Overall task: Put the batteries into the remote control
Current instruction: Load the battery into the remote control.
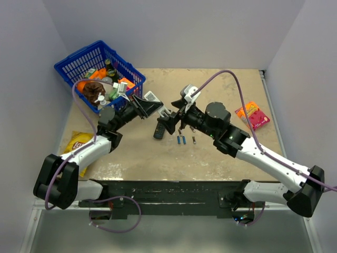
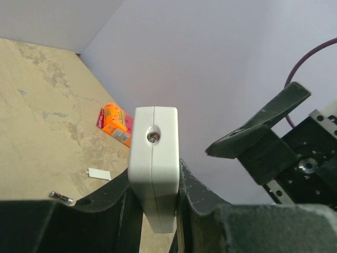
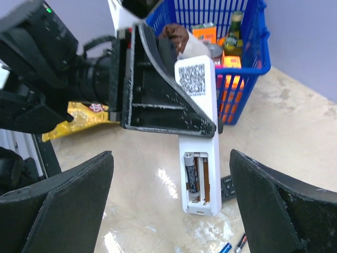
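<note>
The white remote control point(image 3: 198, 158) is held above the table, its back with a QR sticker facing the right wrist camera. My left gripper point(image 2: 154, 182) is shut on its sides point(image 1: 151, 100). The battery compartment point(image 3: 198, 178) is uncovered; one battery point(image 3: 191, 174) lies in its left slot and the right slot is bare. My right gripper point(image 3: 168, 205) is open, its fingers point(image 3: 63, 205) wide on either side of the remote's lower end without touching it point(image 1: 175, 113). Two blue batteries point(image 1: 182, 140) and a few dark ones point(image 1: 194, 140) lie on the table.
A black remote point(image 1: 159, 130) lies below the grippers. A blue basket point(image 1: 79, 58) full of items stands at the back left. A yellow snack bag point(image 1: 73, 145) lies at the left edge and an orange-pink packet point(image 1: 251, 115) at the right. A small white cover point(image 2: 99, 174) rests on the table.
</note>
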You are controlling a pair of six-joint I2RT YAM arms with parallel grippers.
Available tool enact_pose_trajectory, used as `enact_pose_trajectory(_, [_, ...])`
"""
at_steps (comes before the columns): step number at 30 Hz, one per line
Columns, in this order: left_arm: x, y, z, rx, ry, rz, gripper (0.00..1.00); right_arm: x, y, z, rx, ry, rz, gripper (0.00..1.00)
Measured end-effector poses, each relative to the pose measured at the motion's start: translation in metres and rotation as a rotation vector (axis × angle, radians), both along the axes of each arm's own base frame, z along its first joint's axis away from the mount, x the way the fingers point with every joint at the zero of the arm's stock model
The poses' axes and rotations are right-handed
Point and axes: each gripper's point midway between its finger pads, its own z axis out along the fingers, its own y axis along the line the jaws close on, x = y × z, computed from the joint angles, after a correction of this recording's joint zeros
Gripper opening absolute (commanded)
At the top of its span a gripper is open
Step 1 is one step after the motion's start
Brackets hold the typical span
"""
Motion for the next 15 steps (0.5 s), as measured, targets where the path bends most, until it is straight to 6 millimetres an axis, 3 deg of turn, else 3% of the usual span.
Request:
enact_pose_trajectory(6, [0.013,0.011,0.000,0.053,0.030,0.001,0.00,-0.004,-0.002,0.030,-0.032,-0.090,0.034,0.98])
enact_pose_trajectory(15, [0.018,0.014,0.013,0.229,0.000,-0.075,0.00,-0.033,-0.015,0.019,-0.320,-0.402,0.255,0.91])
